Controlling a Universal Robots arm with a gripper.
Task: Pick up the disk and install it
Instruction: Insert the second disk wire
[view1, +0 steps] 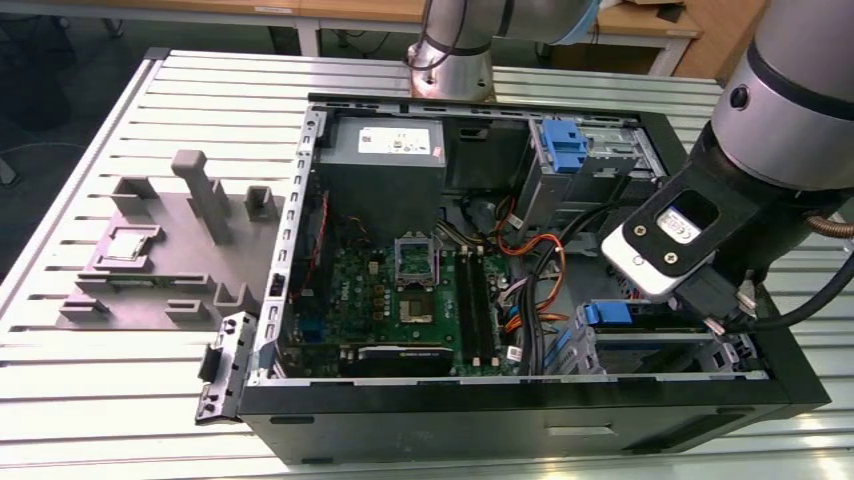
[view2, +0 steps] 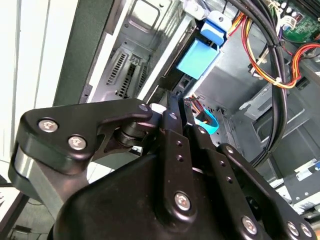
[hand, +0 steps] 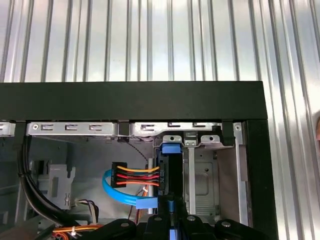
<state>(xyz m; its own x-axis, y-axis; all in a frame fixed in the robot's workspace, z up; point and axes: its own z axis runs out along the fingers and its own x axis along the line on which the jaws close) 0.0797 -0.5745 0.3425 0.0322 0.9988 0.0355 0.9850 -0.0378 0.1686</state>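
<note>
The disk stands on edge in the drive bay at the open computer case's near corner on the exterior view's right, its blue bracket end showing. In both wrist views its blue bracket lies straight ahead of the fingers, against the bay's metal frame. My gripper reaches down into that corner. Its black fingers sit close together, shut on the disk's near edge. A strip of blue shows between the fingertips of the gripper.
A light-blue data cable and a red-yellow-orange power lead hang right beside the disk. A bare blue caddy and grey power-supply box sit at the case's back. The motherboard fills the middle. A grey fixture lies on the slatted table.
</note>
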